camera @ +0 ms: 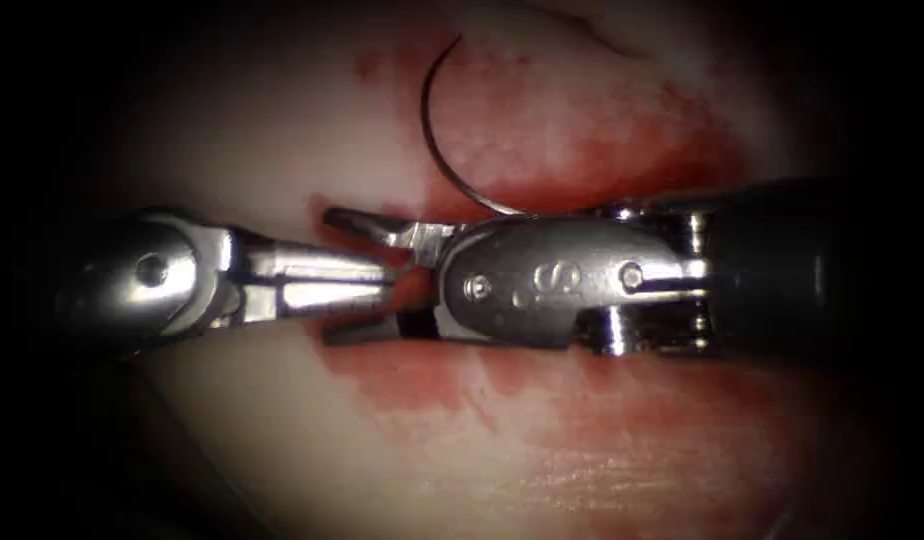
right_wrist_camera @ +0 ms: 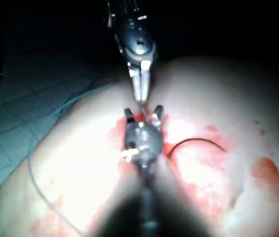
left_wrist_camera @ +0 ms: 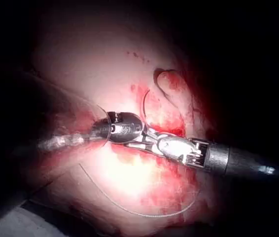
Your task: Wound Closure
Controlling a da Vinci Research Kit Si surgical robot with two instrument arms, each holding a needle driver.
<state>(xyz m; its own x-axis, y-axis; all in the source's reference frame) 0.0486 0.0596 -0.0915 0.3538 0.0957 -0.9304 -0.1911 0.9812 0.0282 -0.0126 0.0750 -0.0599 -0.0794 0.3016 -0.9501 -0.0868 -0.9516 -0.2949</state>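
Needle (camera: pixel 434 140) lies free on red-stained tissue (camera: pixel 282 150); right jaws (camera: pixel 367 275) spread, left jaws (camera: pixel 367 283) pressed together, both empty

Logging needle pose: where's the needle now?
Endoscope view: the needle arcs over the tissue above the right tool, one end behind that tool's wrist.

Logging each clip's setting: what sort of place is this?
Most likely a bench suturing practice set-up: a pale slab of tissue smeared with red fluid, a thin curved needle lying on it, and two steel needle-driver tools, left and right, meeting tip to tip.
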